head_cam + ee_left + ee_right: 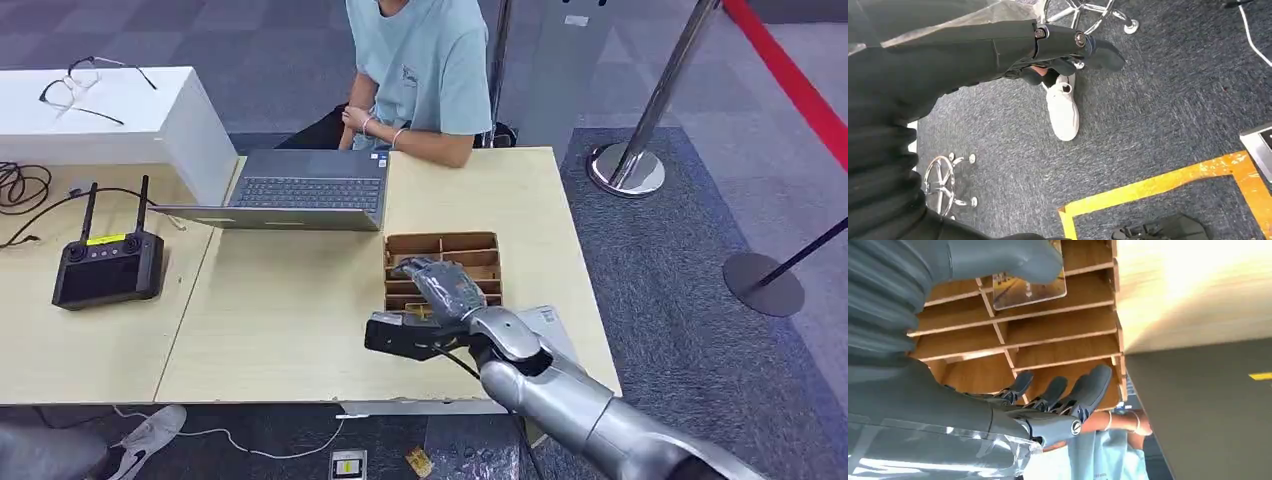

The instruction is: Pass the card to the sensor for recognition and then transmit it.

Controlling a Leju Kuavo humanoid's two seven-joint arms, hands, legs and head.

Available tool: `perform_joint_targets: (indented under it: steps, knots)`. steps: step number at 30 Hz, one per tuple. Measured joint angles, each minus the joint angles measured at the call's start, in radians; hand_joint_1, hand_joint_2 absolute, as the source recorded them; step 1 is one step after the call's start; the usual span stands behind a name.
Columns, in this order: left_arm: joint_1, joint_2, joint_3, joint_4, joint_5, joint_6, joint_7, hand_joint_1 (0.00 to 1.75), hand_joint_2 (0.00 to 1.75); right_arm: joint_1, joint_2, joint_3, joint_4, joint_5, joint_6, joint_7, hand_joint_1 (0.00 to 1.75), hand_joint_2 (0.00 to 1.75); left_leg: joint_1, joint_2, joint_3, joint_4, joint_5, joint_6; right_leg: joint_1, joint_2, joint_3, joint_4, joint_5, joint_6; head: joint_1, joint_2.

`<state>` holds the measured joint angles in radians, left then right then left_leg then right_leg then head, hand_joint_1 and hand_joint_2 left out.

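Observation:
A wooden divided tray (443, 262) sits on the light table near the right edge. My right hand (440, 285) hovers over its near compartments, fingers spread. In the right wrist view a printed card (1030, 290) lies in one compartment of the tray (1058, 347). The thick thumb (1008, 260) sits over the card's edge while the dark fingers (1063, 392) reach past a farther compartment, apart from the card. A white flat object (548, 322) shows beside my forearm. My left hand (1063, 45) hangs over the carpet with its fingers stretched out, holding nothing.
An open laptop (300, 190) stands at the table's far side, with a seated person (420, 70) behind it. A black remote controller (108, 265) and cables lie on the left table. Glasses (85, 85) rest on a white box. A stanchion base (627, 168) stands at the right.

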<state>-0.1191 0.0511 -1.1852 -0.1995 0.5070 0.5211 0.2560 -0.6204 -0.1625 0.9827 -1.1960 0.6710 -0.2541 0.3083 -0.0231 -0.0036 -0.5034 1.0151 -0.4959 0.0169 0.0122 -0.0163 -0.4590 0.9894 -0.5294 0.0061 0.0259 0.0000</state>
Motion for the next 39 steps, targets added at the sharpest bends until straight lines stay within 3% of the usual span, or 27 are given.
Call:
perform_joint_targets:
  steps: [4, 14, 27, 33, 39]
  knots:
    - [0.0, 0.0, 0.0, 0.0, 0.0, 0.001, 0.0, 0.0, 1.75, 0.0, 0.0, 0.002, 0.014, 0.0, -0.005, -0.005, 0.61, 1.75, 0.0, 0.0, 0.0, 0.0, 0.0, 0.0, 0.0, 0.0, 0.0, 0.0, 0.0, 0.0, 0.0, 0.0]
    - [0.0, 0.0, 0.0, 0.0, 0.0, 0.0, 0.006, 0.0, 1.75, 0.002, 0.0, 0.008, 0.043, 0.003, -0.014, -0.007, 0.51, 1.75, 0.0, 0.0, 0.0, 0.0, 0.0, 0.0, 0.0, 0.0, 0.0, 0.0, 0.0, 0.0, 0.0, 0.0]
    - [0.0, -0.002, 0.0, 0.0, -0.001, 0.003, -0.004, 0.0, 1.75, 0.004, -0.011, 0.008, 0.057, 0.03, -0.013, 0.011, 0.72, 1.75, 0.0, 0.0, 0.001, 0.0, 0.0, 0.0, 0.0, 0.0, 0.0, 0.0, 0.0, 0.0, 0.0, 0.0]
    - [0.001, -0.005, 0.0, 0.0, -0.001, 0.003, -0.004, 0.0, 1.75, 0.005, -0.021, 0.008, 0.056, 0.042, -0.014, 0.018, 0.72, 1.75, 0.0, 0.0, 0.001, 0.0, 0.0, 0.0, 0.0, 0.0, 0.001, 0.0, 0.0, 0.0, 0.0, 0.0]
    - [0.001, -0.01, 0.0, 0.0, 0.0, 0.011, -0.009, 0.0, 1.75, 0.008, -0.031, 0.007, 0.051, 0.05, -0.014, 0.027, 0.61, 1.75, 0.0, 0.0, 0.001, 0.001, 0.0, 0.0, 0.0, 0.0, 0.001, 0.0, 0.0, 0.0, 0.0, 0.0]
